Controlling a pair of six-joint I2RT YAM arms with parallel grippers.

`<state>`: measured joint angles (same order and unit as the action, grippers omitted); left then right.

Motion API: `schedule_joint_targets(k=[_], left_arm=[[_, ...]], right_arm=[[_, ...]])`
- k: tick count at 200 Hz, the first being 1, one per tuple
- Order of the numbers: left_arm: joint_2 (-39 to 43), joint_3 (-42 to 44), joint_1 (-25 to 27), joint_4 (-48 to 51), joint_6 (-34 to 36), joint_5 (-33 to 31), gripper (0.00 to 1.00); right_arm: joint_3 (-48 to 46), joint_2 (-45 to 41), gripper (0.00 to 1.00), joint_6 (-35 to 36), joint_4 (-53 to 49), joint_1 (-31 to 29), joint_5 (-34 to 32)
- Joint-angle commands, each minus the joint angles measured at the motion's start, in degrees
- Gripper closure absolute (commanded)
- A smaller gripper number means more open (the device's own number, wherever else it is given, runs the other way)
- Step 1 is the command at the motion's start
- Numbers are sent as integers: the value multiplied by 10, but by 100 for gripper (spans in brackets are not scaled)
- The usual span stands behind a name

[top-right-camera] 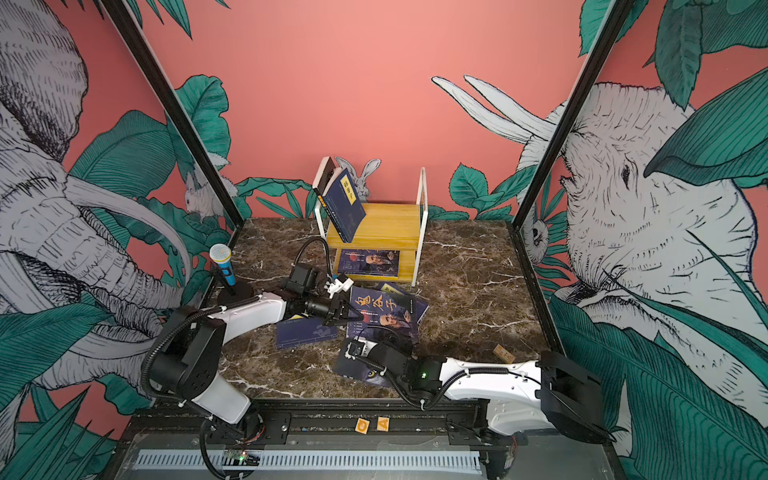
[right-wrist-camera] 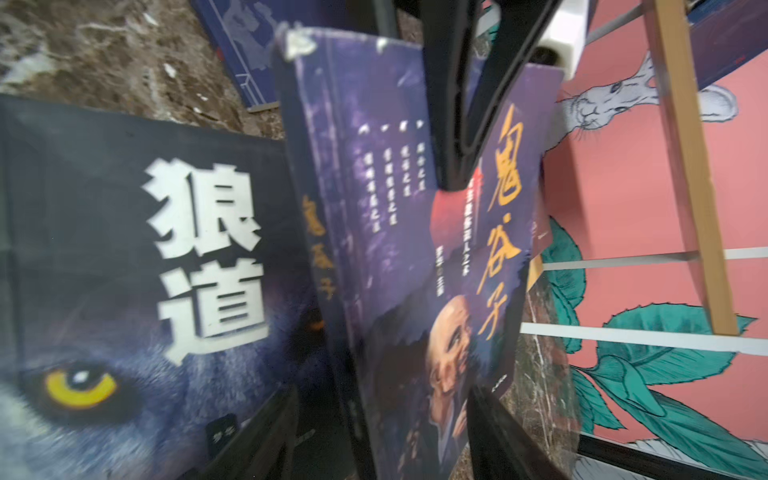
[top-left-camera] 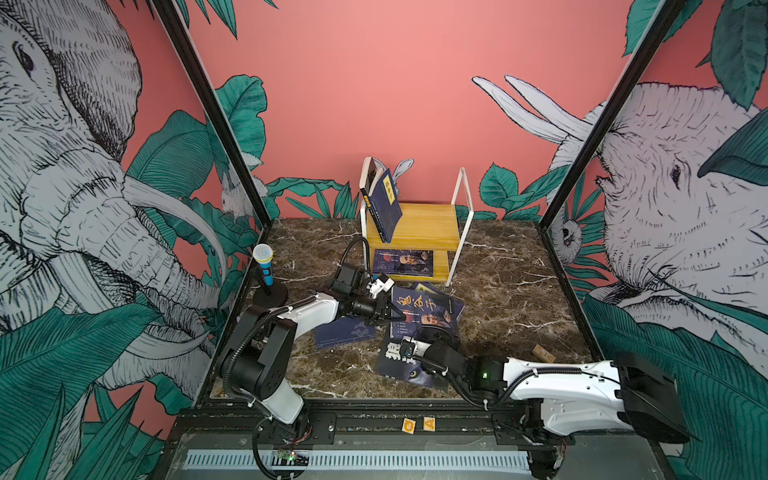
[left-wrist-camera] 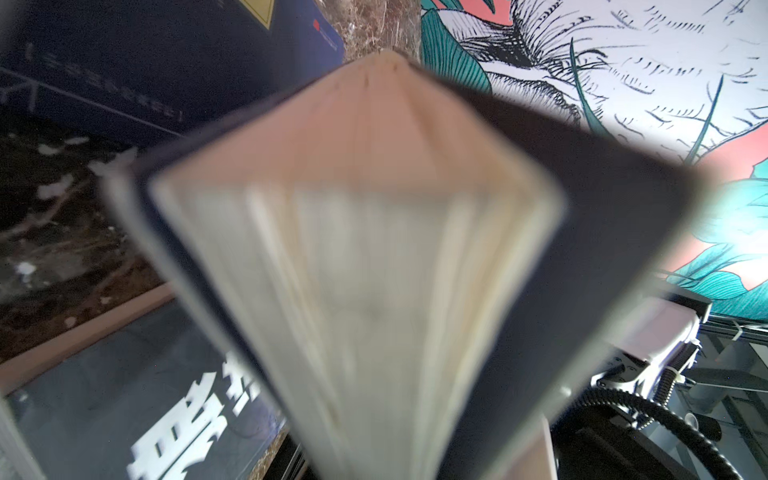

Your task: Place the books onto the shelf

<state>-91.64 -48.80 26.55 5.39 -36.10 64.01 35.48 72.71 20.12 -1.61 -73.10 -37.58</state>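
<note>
The left pincer [top-left-camera: 392, 318] is clenched on the left edge of a purple book [top-left-camera: 422, 309] and holds it tilted above the counter [top-left-camera: 507, 291], just below the middle of both top views. Its wrist view is filled with that book's fanned page edges. The right pincer [right-wrist-camera: 382, 395] is released, its fingers [right-wrist-camera: 266, 436] apart with the same book's lower end between them; I cannot tell whether either touches it.

A wolf-eye book [top-left-camera: 395, 365] lies flat at bottom centre under the right wrist. A flat navy book [top-left-camera: 343, 332] lies to its left, and a half-hidden navy book [top-left-camera: 456, 306] shows behind the held one.

The shelf [top-left-camera: 428, 224] stands at back centre. On its top board a leaning navy book [top-left-camera: 386, 203] is propped at the left loop with a dark book [top-left-camera: 365, 201] behind it. A second purple book [top-left-camera: 403, 262] lies flat on the lower board.

The counter is dark veined marble, and the walls [top-left-camera: 353, 83] are coral with elephants and green leaves. A blue microphone [top-left-camera: 263, 266] stands at the counter's left edge, and a wooden block [top-left-camera: 543, 353] lies at the right.
</note>
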Motion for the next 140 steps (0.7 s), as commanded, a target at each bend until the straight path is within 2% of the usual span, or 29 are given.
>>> schedule_joint_targets(k=[1, 19, 45, 60, 74, 88, 94, 112, 129, 140], left_arm=[[29, 0, 6, -26, -1, 51, 100], [28, 4, 15, -27, 3, 56, 100], [33, -4, 18, -6, 12, 66, 100], [41, 4, 18, 5, 30, 61, 100], [51, 12, 17, 8, 37, 44, 100], [65, -2, 14, 55, 66, 29, 100], [72, -7, 10, 72, 79, 26, 90], [95, 0, -2, 77, 88, 19, 58], [122, 13, -19, 82, 108, -1, 41], [139, 0, -34, 144, 161, -43, 33]], right_arm=[[-3, 27, 33, 43, 72, -3, -62], [-15, 53, 34, 71, 128, -3, -74], [-2, 94, 39, 92, 154, -2, -100], [-9, 111, 52, 115, 190, -2, -112], [-8, 125, 68, 136, 215, -2, -134], [6, 130, 92, 137, 191, -4, -145], [9, 128, 100, 136, 187, -6, -146], [-1, 123, 100, 151, 215, -7, -150], [2, 129, 100, 168, 232, -6, -166], [13, 135, 100, 178, 229, -9, -181]])
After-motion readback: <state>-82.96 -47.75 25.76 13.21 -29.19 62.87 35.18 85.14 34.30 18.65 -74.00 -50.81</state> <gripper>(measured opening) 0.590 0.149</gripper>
